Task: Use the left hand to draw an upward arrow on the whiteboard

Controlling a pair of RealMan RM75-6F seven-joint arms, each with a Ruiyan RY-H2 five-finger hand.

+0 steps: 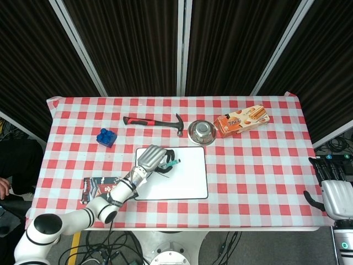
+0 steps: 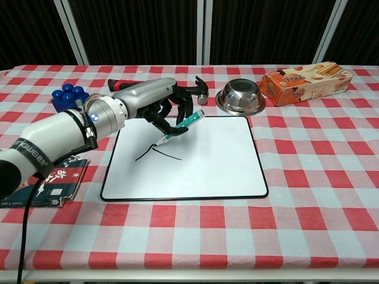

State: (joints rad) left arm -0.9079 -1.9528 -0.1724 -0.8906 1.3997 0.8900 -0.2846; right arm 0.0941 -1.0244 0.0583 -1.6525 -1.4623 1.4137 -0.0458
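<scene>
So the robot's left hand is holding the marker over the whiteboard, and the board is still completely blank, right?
Not quite. The left hand does hold the marker over the whiteboard, but the board is not blank: the chest view shows two short black strokes meeting in a point at the marker tip, like an arrowhead.

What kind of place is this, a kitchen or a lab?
Most likely a robot test lab: black curtains behind a checkered table, loose cables on the floor, unrelated props like a hammer and steel bowl.
</scene>
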